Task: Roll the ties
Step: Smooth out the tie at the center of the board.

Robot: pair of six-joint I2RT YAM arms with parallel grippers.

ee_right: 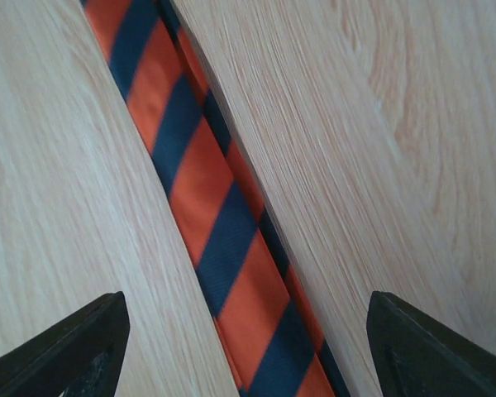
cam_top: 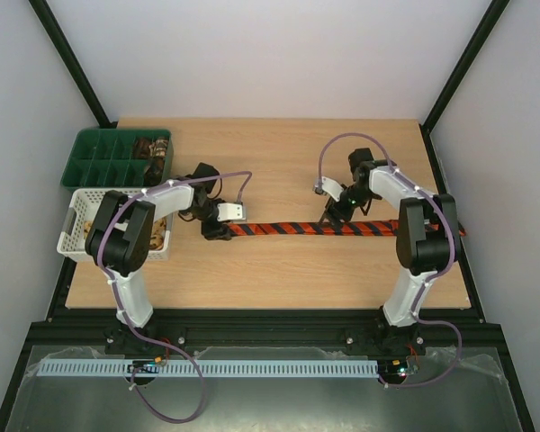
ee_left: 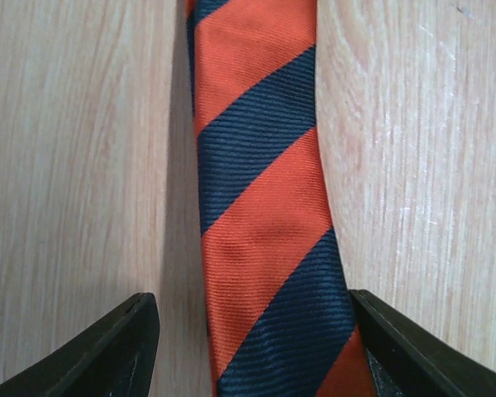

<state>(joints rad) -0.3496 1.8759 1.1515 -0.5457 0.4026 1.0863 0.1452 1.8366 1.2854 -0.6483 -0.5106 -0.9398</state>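
Note:
A red-and-black striped tie (cam_top: 288, 228) lies flat and stretched out left to right across the middle of the table. My left gripper (cam_top: 218, 231) is down at its left end. In the left wrist view the tie (ee_left: 264, 231) runs between the open fingers of the left gripper (ee_left: 252, 347), its right edge against the right finger (ee_left: 405, 347) and a gap on the left. My right gripper (cam_top: 331, 221) hovers over the tie's right part. In the right wrist view the right gripper (ee_right: 246, 347) is wide open astride the tie (ee_right: 207, 190), touching nothing.
A green compartment tray (cam_top: 90, 157) stands at the back left, with brown patterned rolls (cam_top: 153, 148) in its right compartments. In front of it is a white lattice basket (cam_top: 75, 219), partly hidden by my left arm. The tie's right end reaches the table's right edge (cam_top: 459, 229).

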